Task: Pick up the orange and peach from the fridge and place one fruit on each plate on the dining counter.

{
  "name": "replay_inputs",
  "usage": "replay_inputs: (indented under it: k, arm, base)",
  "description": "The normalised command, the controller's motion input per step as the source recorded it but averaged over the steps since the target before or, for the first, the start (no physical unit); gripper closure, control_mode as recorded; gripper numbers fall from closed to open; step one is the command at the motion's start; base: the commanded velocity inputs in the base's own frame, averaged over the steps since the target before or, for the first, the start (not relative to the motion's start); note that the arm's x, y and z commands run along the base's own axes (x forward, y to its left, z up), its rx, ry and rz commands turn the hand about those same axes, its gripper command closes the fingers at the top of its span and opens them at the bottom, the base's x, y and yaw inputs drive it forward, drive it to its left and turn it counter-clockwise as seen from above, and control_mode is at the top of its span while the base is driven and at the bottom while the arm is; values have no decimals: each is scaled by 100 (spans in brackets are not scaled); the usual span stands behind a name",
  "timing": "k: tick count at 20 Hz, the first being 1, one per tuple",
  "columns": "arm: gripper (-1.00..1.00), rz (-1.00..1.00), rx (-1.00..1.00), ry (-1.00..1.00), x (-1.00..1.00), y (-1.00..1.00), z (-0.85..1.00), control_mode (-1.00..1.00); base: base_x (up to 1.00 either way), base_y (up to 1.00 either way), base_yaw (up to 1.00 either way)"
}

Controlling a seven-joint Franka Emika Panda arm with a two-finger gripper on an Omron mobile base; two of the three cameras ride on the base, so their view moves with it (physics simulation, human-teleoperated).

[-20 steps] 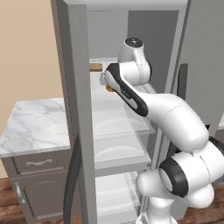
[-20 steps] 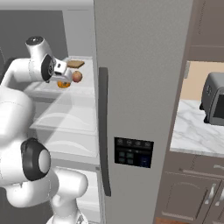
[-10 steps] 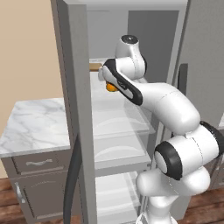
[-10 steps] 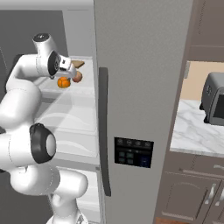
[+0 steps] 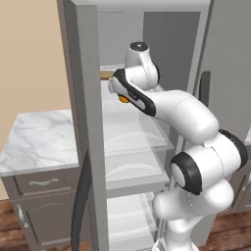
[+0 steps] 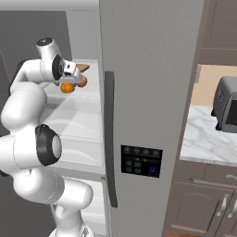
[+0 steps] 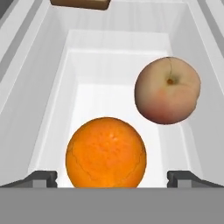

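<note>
While I reach into the fridge [image 5: 88, 122], the claw [image 7: 112, 177] sits spread wide either side of the orange [image 7: 105, 152], not clamped yet. The peach [image 7: 167, 90] lies just beyond the orange. Pick step; next I'd judge: close on the orange, lift.

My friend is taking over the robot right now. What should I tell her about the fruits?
Gripper: open, fingertips either side of the orange, not closed on it.
Orange and peach: on the fridge shelf; in the hand view the peach lies beyond the orange, to its right.
Done: fridge open, arm reaching in to the fruit.
Left: grab each fruit and carry it to its own plate on the dining counter.
</note>
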Motion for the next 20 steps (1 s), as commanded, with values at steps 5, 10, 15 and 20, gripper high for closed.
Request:
replay_inputs:
  k: [5, 10, 15, 20]
  arm:
    - [-100, 0, -2, 0, 8, 0, -20, -100]
    - [-100, 0, 0, 0, 14, 3, -19, -100]
    - [-100, 0, 0, 0, 9, 2, -21, -100]
    - [-100, 0, 0, 0, 4, 3, -23, -100]
  base:
    - [0, 0, 0]
    - [0, 0, 0]
    - [0, 0, 0]
    - [0, 0, 0]
